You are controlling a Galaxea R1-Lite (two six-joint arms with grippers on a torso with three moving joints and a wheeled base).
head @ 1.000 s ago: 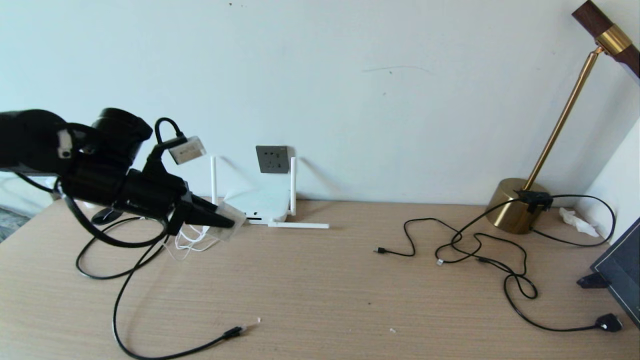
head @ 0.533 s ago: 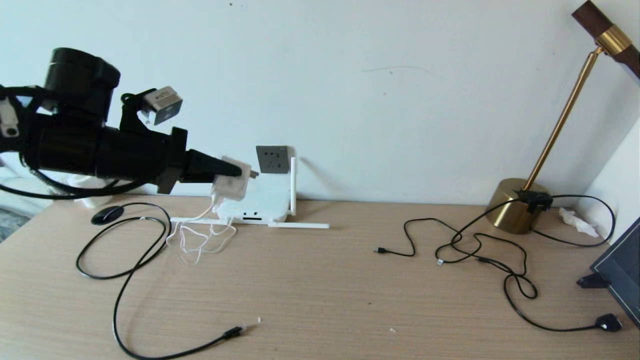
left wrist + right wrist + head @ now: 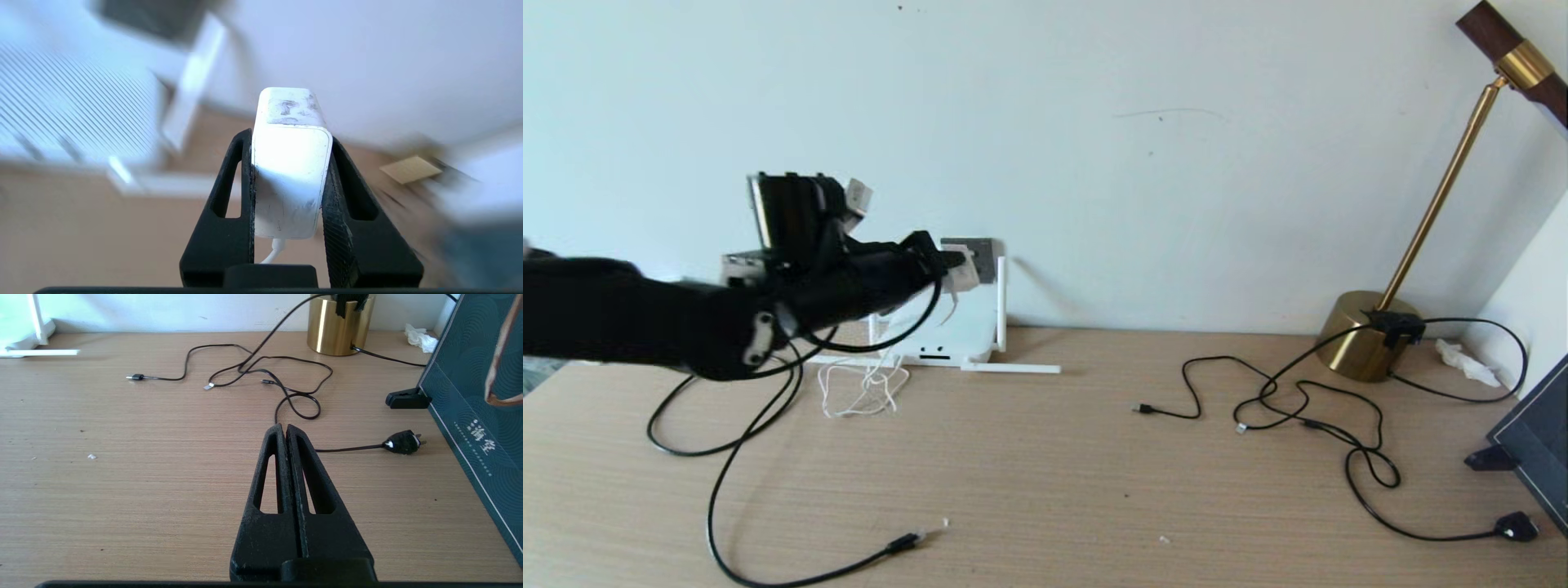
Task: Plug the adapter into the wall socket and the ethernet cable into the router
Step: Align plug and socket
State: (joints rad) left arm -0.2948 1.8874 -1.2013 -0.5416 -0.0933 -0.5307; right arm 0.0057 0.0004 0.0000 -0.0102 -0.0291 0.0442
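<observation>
1. Your left gripper [image 3: 288, 179] was raised above the surface's [image 3: 1045, 474] back-left part, pointing at the wall.
2. Its fingers [image 3: 229, 212] were clamped on both sides of the adapter [image 3: 289, 163], part-way closed with the white cube between them and its thin white cord leaving at the rear.
3. From the head view, the adapter [image 3: 960, 273] sat just in front of the wall socket [image 3: 977, 258], overlapping its left side; you could not tell from that view whether the pins had gone in.
4. The white cord [image 3: 866, 392] hung down to a loose tangle on the surface in front of the router [image 3: 943, 331].
5. The router stood against the wall at the back edge, below the socket, with one antenna upright and another flat on the surface.
6. The ethernet cable [image 3: 719, 490] looped across the front-left area, its clear plug tip [image 3: 917, 537] lying free near the front edge, well apart from the router.
7. Your right gripper [image 3: 286, 430] hovered over the right part of the surface with its fingers pressed together, gripping nothing.
8. Thin black cords [image 3: 1298, 408] and a brass lamp base [image 3: 1364, 335] occupied the back-right corner.
</observation>
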